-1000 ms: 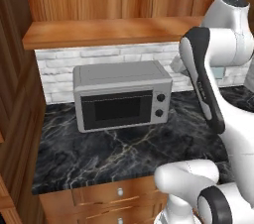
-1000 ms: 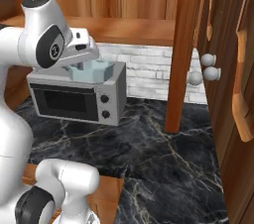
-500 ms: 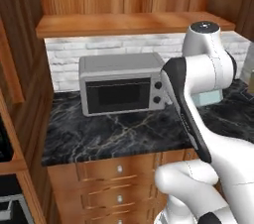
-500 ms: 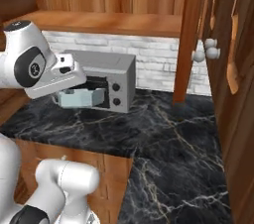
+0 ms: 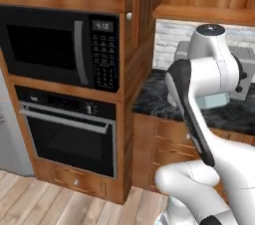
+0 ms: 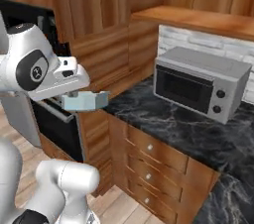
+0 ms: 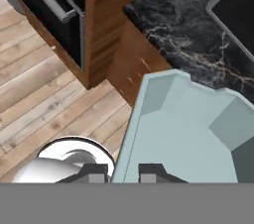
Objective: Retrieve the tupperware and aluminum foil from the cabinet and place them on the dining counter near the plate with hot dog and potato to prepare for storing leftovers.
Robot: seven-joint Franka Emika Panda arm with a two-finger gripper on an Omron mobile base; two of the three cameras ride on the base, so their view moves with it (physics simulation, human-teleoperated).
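1. Hand view: my claw point(image 7: 124, 172) is pinched on the near rim of the tub point(image 7: 183, 134), one dark tip on each side of its wall.
2. The tub is pale grey-blue with angled corners, and from the hand view I can see straight into it: nothing inside.
3. In the right base view I see the same tub point(image 6: 85, 101) held level in the air under the white hand, off the edge of the worktop and above the wood floor point(image 6: 124, 203), not resting on anything.
4. In the left base view only a corner of the tub point(image 5: 215, 101) peeks out behind the arm's forearm.
5. Just beyond the tub stands a wooden drawer unit point(image 6: 158, 168) with small knobs, its drawers closed.
6. It carries a black marble worktop point(image 6: 163, 124) with white veins.
7. On that worktop, well apart from the tub, sits a grey countertop microwave point(image 6: 201, 89) with its door shut, against white brick.
8. To my left is a tall wood unit with a built-in black microwave point(image 5: 60, 47) above and a wall oven point(image 5: 67, 137) below, both shut.
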